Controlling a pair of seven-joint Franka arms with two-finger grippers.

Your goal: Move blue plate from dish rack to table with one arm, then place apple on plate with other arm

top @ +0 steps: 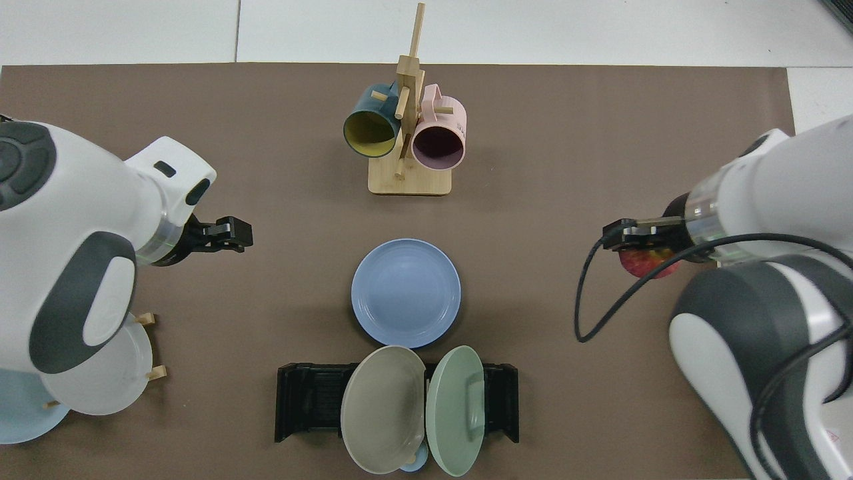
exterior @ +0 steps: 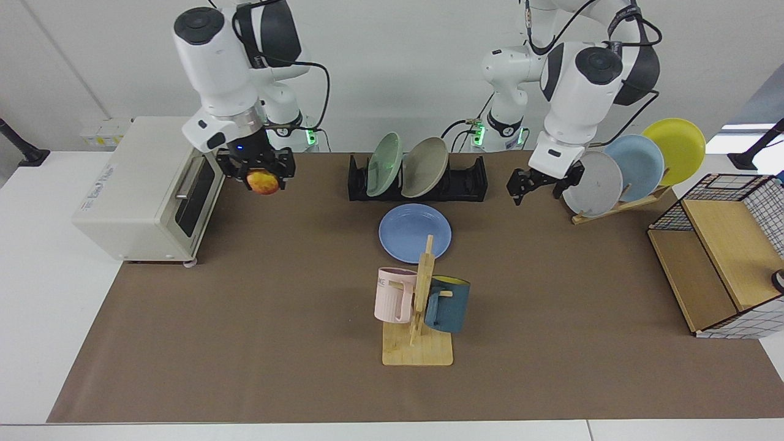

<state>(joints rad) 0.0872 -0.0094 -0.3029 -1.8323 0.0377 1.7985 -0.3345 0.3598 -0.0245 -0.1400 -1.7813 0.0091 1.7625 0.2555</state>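
The blue plate (exterior: 414, 233) (top: 406, 292) lies flat on the brown mat of the table (exterior: 245, 318), just in front of the black dish rack (exterior: 471, 180) (top: 306, 400), which holds a green and a beige plate. My right gripper (exterior: 264, 182) (top: 643, 250) is shut on the apple (exterior: 263, 182) (top: 646, 263), hanging above the mat beside the toaster oven, well off to one side of the plate. My left gripper (exterior: 538, 193) (top: 236, 235) is open and empty, raised near the grey plate on the wooden stand, away from the blue plate.
A toaster oven (exterior: 141, 190) stands at the facing view's left. A mug tree (exterior: 419, 306) with two mugs is in front of the blue plate. A wooden stand (exterior: 618, 205) holds grey, sky-blue and yellow plates. A wire-and-wood shelf (exterior: 716, 263) sits at the right edge.
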